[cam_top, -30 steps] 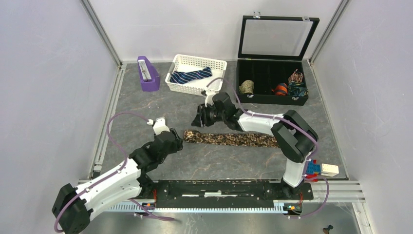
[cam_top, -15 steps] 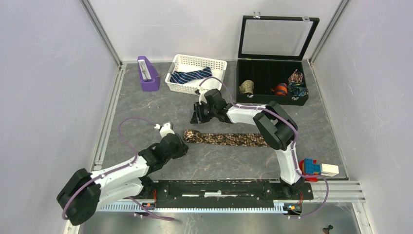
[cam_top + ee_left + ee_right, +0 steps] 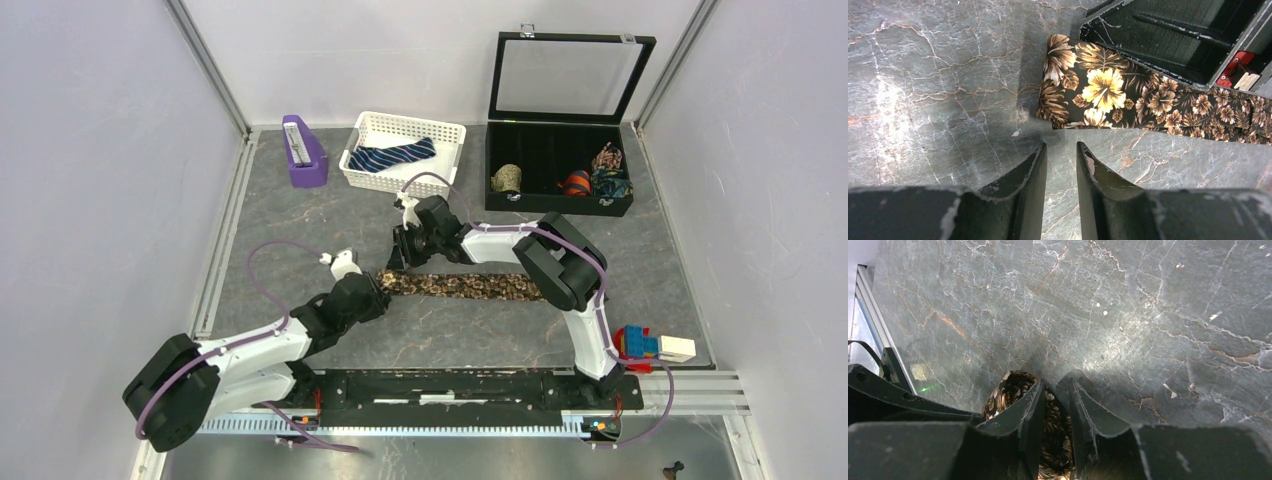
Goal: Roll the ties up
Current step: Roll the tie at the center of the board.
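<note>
Left gripper (image 3: 1060,150): jaws drawn to a slim gap, nothing between them, tips low over the bare table (image 3: 923,75).
Right gripper (image 3: 1057,385): narrow too. Patterned fabric shows in the gap and under the fingers, but whether it is pinched or merely beneath them, I cannot tell.
Brown tie (image 3: 465,286): flat on the table, its long axis running left to right across the middle. Its squared left end lies just ahead of the left fingertips, not touching them.
Who's nearer: both are at that same left end. The left arm comes from the near side and the right reaches over from the far side, right above the cloth.
What the move turns on: by my reckoning the roll starts at this end and travels rightward along the strip, so the fingers must cross the tie's width squarely.
Navy tie (image 3: 392,156): lying in the white basket (image 3: 440,128) at the back, well apart from both grippers.
</note>
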